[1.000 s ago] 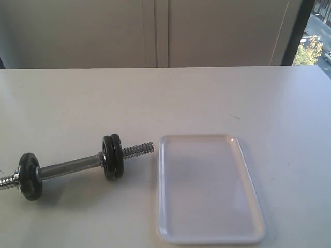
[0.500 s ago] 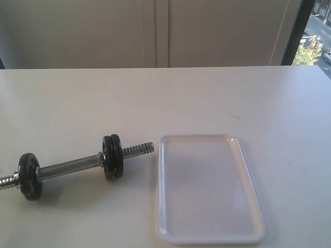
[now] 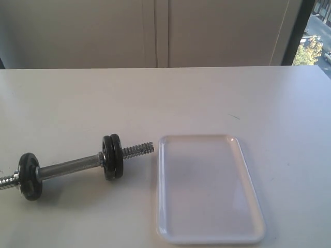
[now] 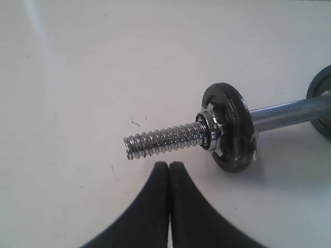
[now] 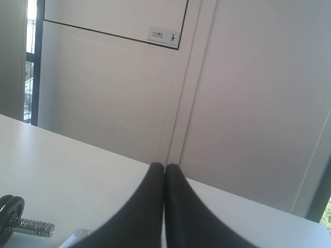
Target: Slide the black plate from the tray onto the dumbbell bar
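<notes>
The dumbbell bar point(image 3: 70, 168) lies on the white table, left of the tray point(image 3: 201, 191). Nothing lies on the tray. Two black discs point(image 3: 112, 156) sit pressed together on the bar by its threaded end nearest the tray; the outer one looks like the black plate. A single black disc point(image 3: 28, 175) sits near the bar's other end. In the left wrist view my left gripper point(image 4: 169, 164) is shut and empty, just short of that far threaded end point(image 4: 165, 139) and its disc point(image 4: 230, 126). My right gripper point(image 5: 164, 166) is shut and empty, raised, facing the wall. Neither gripper shows in the exterior view.
The table's far edge meets a grey wall with a vertical seam point(image 3: 161, 33). A window point(image 3: 315, 36) is at the far right. In the right wrist view a black disc point(image 5: 8, 212) and a threaded bar end point(image 5: 33, 226) show low in the picture.
</notes>
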Robot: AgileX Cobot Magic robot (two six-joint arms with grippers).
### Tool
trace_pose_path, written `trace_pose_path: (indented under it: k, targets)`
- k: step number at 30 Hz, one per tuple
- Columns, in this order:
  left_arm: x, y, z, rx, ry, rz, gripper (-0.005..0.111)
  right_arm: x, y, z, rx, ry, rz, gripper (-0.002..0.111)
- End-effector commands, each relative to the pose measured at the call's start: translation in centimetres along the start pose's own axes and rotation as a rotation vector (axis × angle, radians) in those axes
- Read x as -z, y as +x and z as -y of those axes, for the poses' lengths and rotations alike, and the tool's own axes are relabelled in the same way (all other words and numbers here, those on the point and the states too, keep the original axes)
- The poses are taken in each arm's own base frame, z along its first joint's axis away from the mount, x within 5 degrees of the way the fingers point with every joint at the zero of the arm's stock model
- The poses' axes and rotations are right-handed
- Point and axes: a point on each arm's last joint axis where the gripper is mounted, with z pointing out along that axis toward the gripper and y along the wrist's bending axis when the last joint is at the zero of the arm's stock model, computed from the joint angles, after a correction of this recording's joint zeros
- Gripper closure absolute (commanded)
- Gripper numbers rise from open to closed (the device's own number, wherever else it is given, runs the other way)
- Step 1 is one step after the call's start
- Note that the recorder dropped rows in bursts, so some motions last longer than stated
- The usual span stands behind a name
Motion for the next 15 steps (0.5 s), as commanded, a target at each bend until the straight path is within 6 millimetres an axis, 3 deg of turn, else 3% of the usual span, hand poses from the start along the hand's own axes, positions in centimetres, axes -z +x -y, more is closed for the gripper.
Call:
trace_pose_path:
  k: [1,15]
  targets:
    - [-0.01,0.13,0.12,0.064,0.015,-0.006,0.107,0.08,0.07,0.01,-0.019,0.002,0.008,0.108]
    - [0.0,0.16,-0.33,0.013,-0.029,-0.008,0.107,0.08,0.07,0.01,-0.023,0.002,0.008,0.108]
